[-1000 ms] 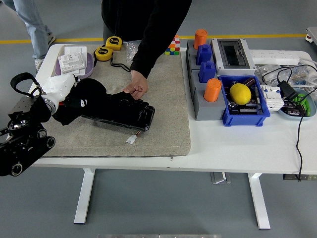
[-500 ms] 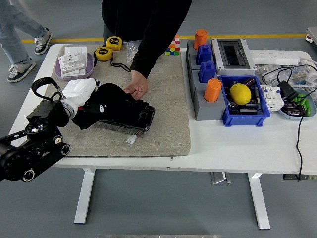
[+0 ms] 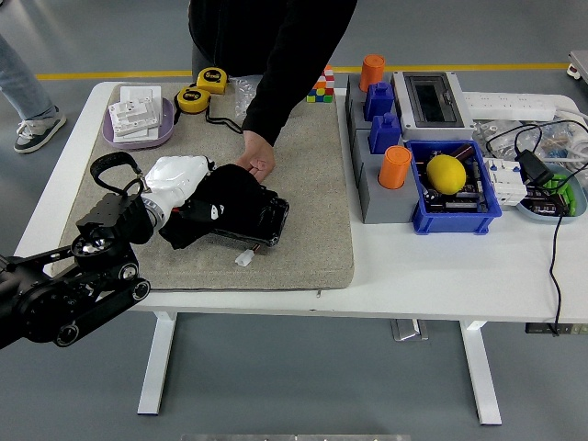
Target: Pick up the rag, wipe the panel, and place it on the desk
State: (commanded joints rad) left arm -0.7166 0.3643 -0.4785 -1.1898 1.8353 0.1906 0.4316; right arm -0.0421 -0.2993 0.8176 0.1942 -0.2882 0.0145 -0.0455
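- Nearest: the left arm enters from the lower left corner. The left robot hand [image 3: 179, 179], white-shelled, is clenched on the rag [image 3: 216, 204], a black cloth bunched under its fingers.
- The rag lies pressed on top of the panel [image 3: 255, 220], a dark flat unit on the grey mat [image 3: 303, 202] that covers the left half of the table [image 3: 441, 266]. A small white connector [image 3: 243, 259] sits on the mat just beside the panel's near edge.
- Progress, as a judgement: pick-up is done and the wiping step is in hand, with the rag over the panel's left and middle portion; its right end is uncovered. Setting the rag down on the table is not yet done.
- A person's hand [image 3: 256, 164] rests on the panel's far edge, apparently steadying it.
- The right arm is not in view.
- Containers, right side: the blue bin [image 3: 455, 213] holds a yellow lemon-shaped item [image 3: 446, 173] and dark small parts I cannot identify. A grey holder [image 3: 375, 197] carries two orange cups [image 3: 394, 167] and blue blocks [image 3: 381, 115].
- Far left: the purple tray [image 3: 161, 136] holds white boxed items. Two yellow tape measures [image 3: 202, 88] lie just beside it.
- Far right edge: a green-tinted tray [image 3: 562, 204] with cables across it; contents unclear.
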